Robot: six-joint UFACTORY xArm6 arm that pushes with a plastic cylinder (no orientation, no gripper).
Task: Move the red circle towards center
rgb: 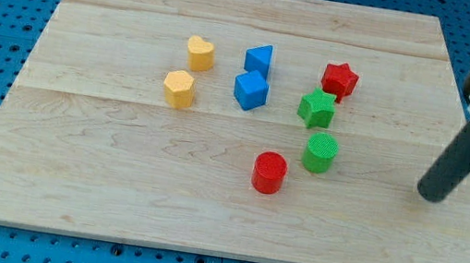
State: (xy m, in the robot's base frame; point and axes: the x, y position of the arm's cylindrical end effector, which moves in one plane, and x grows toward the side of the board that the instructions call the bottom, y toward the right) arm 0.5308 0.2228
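The arm carries no hand, so open or closed does not apply: it ends in a straight dark rod whose tip (435, 197) rests on the wooden desk (114, 188) at the right side of the frame, a little below mid-height. The tip touches no block; it stands well apart from all of them, to the right of the green circle.

Eight blocks lie on the desk: two red, two green, two blue and two yellow.

The red circle (270, 172) sits slightly right of the frame's middle and below it, the lowest of all the blocks. The green circle (320, 153) is just beside it, up and to the right, with a narrow gap between them. Above the green circle is the green star (316, 108), and above and right of that the red star (339, 80), the two stars nearly touching.

The two blue blocks are near the upper centre: a blue triangle (260, 59), and directly below it a blue cube (251, 89). To their left are a yellow heart (200, 53) and, lower left of it, a yellow hexagon-like block (179, 89).
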